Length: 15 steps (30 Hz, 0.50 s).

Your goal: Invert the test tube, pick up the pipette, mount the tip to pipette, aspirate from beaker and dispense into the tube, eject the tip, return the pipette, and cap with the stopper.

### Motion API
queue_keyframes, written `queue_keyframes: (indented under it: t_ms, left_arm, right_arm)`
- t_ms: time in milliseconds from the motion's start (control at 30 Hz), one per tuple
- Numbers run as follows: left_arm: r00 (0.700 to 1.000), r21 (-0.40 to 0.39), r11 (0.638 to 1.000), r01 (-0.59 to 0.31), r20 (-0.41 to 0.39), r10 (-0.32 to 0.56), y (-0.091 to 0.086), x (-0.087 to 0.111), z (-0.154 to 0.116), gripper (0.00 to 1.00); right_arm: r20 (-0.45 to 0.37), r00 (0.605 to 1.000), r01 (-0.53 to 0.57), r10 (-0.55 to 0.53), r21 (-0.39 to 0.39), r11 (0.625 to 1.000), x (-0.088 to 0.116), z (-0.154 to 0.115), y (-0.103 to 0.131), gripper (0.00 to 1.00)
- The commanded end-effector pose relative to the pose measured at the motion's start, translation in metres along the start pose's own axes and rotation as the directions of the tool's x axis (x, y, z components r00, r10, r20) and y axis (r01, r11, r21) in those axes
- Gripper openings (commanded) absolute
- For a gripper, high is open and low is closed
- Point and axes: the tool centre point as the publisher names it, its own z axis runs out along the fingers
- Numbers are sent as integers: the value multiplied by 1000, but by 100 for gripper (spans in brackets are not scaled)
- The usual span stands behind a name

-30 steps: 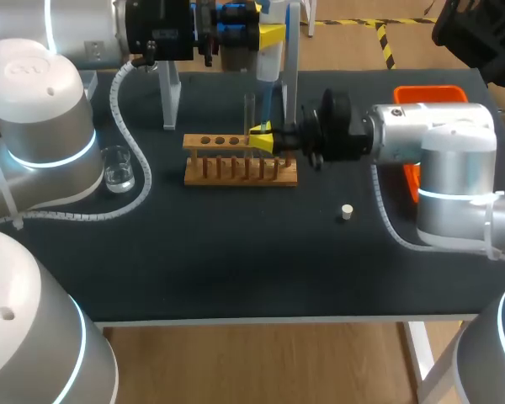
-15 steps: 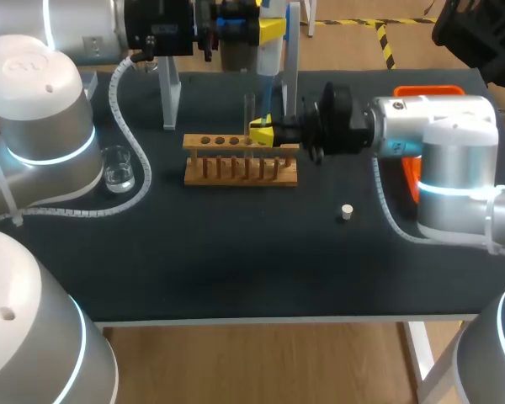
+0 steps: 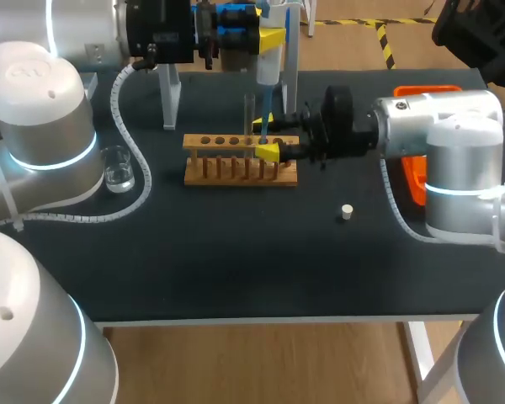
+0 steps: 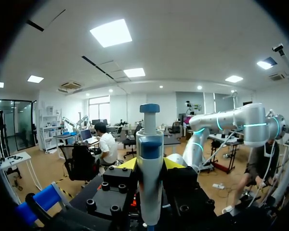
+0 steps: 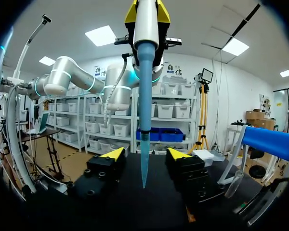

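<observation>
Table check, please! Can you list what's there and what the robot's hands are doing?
Surface: black table, no spills seen.
Job's things: tube upright in rack; beaker holds clear liquid; stopper lies loose; pipette has its blue tip on.
Clutter: orange tray; white stand.
Grippers: left gripper shut on pipette; right gripper open, tip between its fingers, not touching.
Cables: white hoses, left and right.
Surroundings: people and shelves seen.

A black-topped table (image 3: 236, 269) with a pale front edge fills the head view.
</observation>
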Motion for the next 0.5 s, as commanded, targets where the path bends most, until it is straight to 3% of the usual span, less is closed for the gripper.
queue_keyframes:
  t_ms: [33,500]
  left_arm:
    - [1000,2,1000,-2,0,2,0,0,-1,0]
    - [1000,2,1000,-2,0,2,0,0,-1,0]
  right_arm:
    - [-3,1000,3,-3,14,1000,5,-15,-7,100]
    - [15,1000,3,-4,85,996,17,-77,-38,100]
